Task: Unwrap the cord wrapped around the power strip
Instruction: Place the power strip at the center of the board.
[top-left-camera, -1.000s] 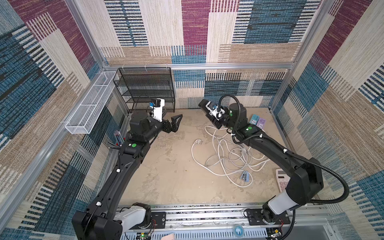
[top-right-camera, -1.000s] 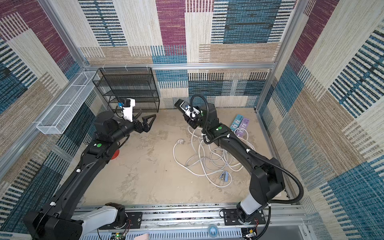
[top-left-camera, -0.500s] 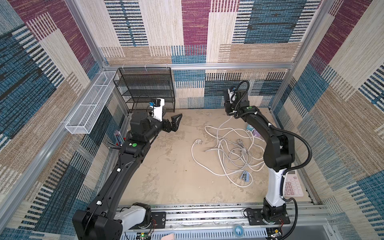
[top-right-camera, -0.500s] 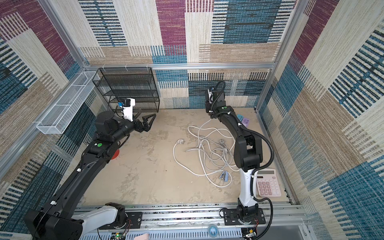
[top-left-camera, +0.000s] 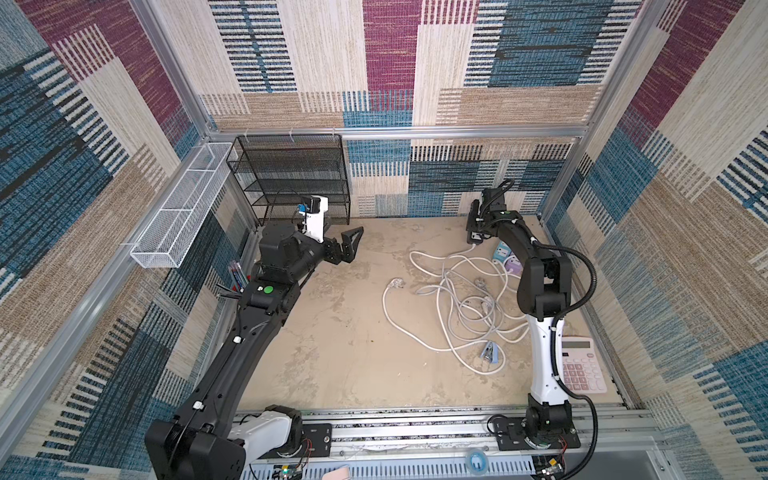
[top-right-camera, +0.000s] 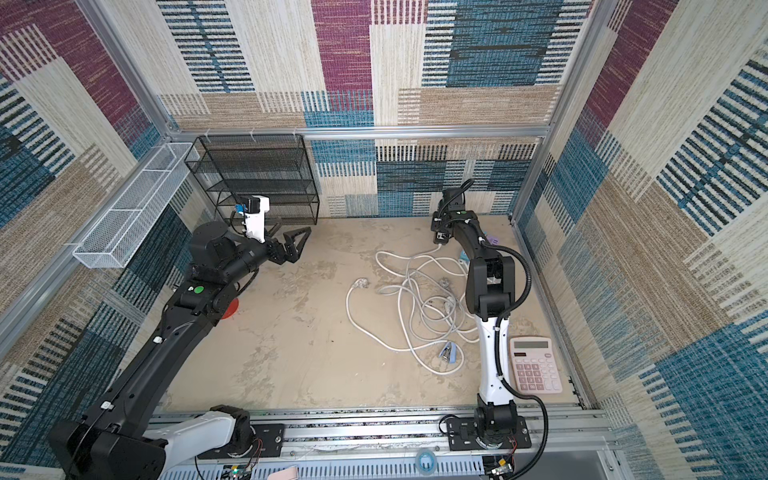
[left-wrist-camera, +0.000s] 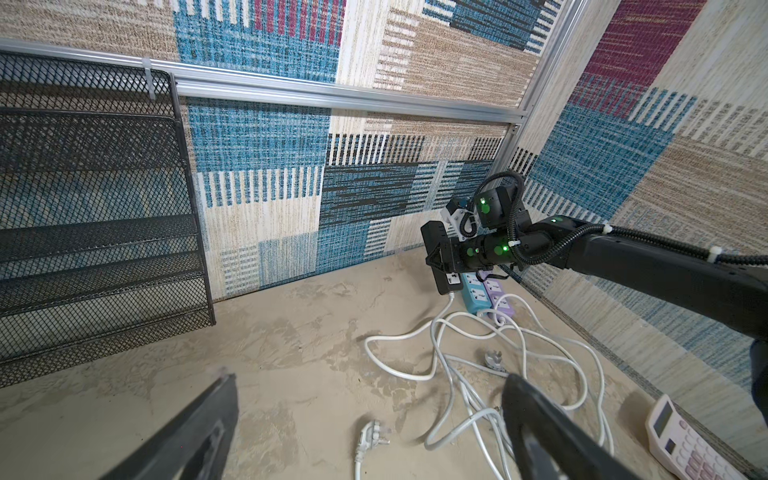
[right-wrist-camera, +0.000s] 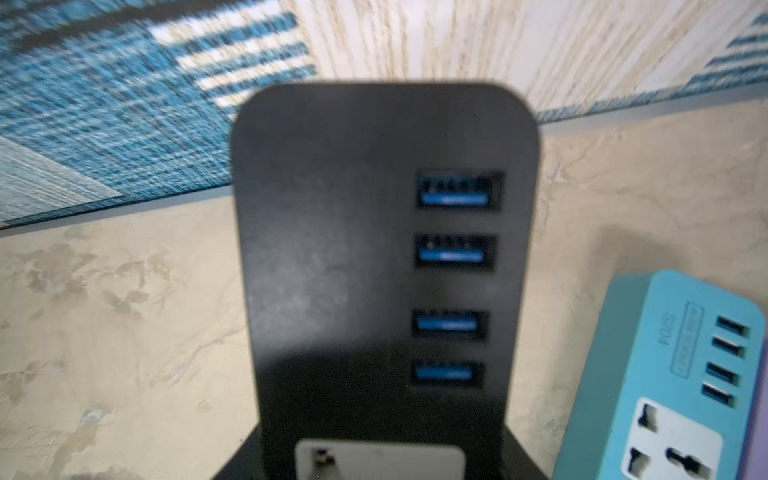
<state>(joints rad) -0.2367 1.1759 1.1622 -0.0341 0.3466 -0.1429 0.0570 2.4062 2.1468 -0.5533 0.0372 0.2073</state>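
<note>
Power strip (top-left-camera: 475, 233), black with four blue USB ports (right-wrist-camera: 451, 253), is clamped in the right hand (left-wrist-camera: 451, 254), held on end by the back wall well to the right of the black mesh rack (top-left-camera: 291, 178). Can't tell if its low end touches the tabletop (top-left-camera: 340, 332). Rack stands in the back left corner. A white wire basket (top-left-camera: 183, 208) hangs on the side wall just left of the rack. Left hand (top-left-camera: 351, 245) hovers just in front of the rack's right end, fingers (left-wrist-camera: 199, 428) spread wide, gripping nothing. White cord (top-left-camera: 453, 299) runs down from the strip's low end into a loose tangle of loops on the tabletop, right of and in front of the rack. Pink calculator (top-left-camera: 582, 365) lies far right of the rack, near the front edge. Teal strip (left-wrist-camera: 473, 291) and purple strip (left-wrist-camera: 498, 293) lie side by side, touching, right of the rack by the side wall, just below the held strip. Small blue clip (top-left-camera: 489, 351) sits at the tangle's front edge. White plug (top-left-camera: 395, 284) lies on the side of the tangle nearest the rack.
</note>
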